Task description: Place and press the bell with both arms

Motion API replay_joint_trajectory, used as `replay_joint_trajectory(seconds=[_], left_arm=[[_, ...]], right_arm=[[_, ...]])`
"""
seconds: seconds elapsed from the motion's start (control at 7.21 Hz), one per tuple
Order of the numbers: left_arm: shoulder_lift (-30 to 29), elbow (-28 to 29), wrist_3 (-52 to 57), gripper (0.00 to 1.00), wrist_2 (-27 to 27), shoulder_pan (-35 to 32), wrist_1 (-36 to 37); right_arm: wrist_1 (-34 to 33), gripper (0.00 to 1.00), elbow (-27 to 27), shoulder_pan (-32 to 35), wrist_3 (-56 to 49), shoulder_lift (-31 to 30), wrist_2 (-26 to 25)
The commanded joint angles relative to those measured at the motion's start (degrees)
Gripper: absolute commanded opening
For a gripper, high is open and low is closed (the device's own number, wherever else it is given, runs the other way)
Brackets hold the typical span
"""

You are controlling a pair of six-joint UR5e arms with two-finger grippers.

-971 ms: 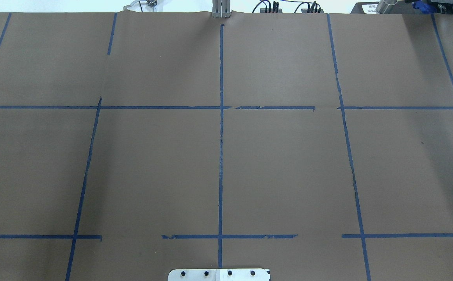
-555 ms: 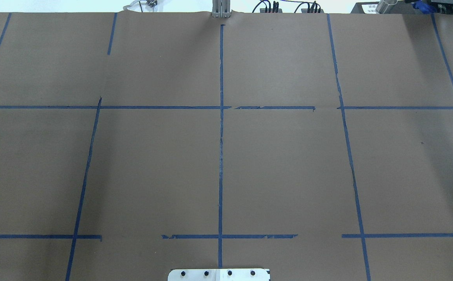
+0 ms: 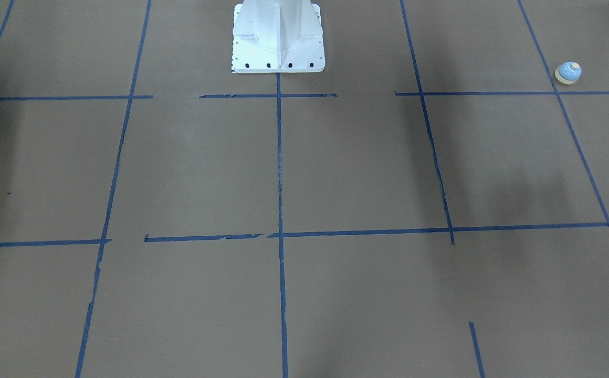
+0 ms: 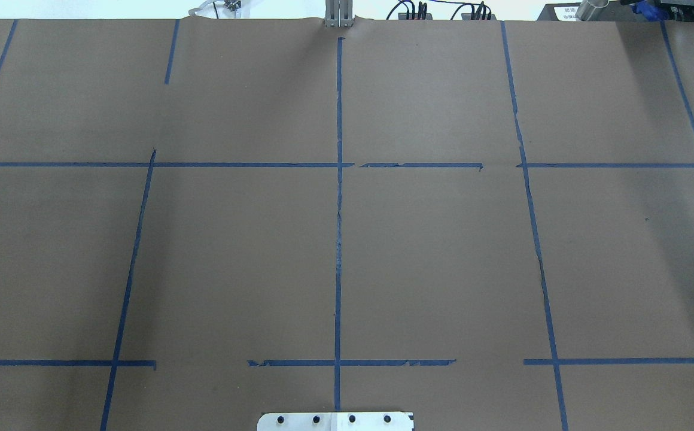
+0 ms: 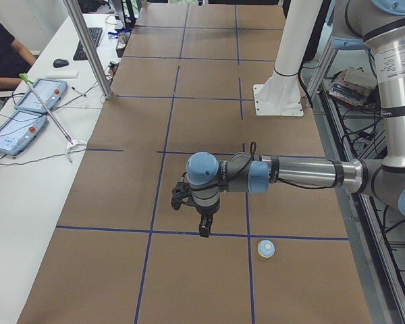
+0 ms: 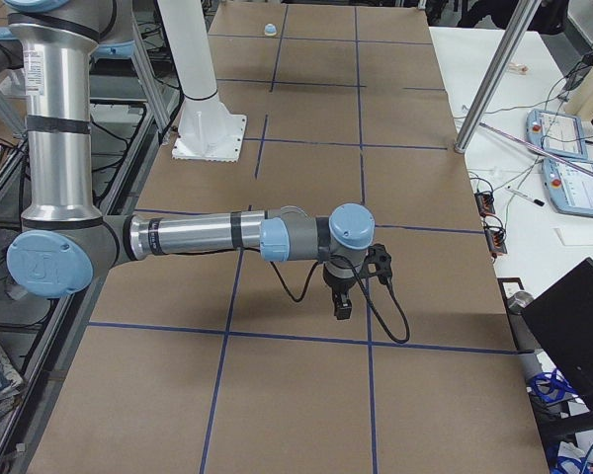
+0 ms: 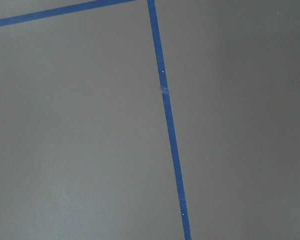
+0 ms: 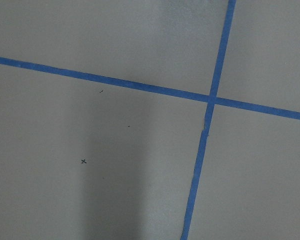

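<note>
The bell (image 3: 568, 73) is a small light-blue dome with a cream button and rim. It stands upright on the brown paper near the table's end on my left, and also shows in the exterior left view (image 5: 266, 248) and far off in the exterior right view (image 6: 270, 30). My left gripper (image 5: 204, 229) points down above the table, a short way from the bell and apart from it. My right gripper (image 6: 342, 311) points down over the other end of the table. I cannot tell whether either is open or shut. Neither shows in the overhead view.
The white pedestal (image 3: 278, 37) stands at the robot's side of the table. Blue tape lines (image 4: 338, 239) mark a grid on the brown paper. A side bench carries tablets (image 5: 27, 115) and cables, and an operator (image 5: 0, 47) sits there.
</note>
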Motion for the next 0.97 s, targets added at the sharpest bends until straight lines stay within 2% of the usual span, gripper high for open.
replay_joint_trajectory(seconds=[0.0,0.42,0.83], left_arm=[[0.66,-0.38,0.46,1.0,-0.15,-0.04,-0.16],[0.67,-1.43,0.55,1.0,-0.16,-0.04,-0.95],[0.67,-0.65,0.2,1.0,-0.15,0.23,-5.08]], right_arm=[[0.1,1.0,0.24,0.0,-0.06,-0.27,0.68],[0.19,1.0,0.16,-0.09,-0.06,-0.8,2.09],[0.19,1.0,0.07,-0.27,0.2,-0.8,2.27]])
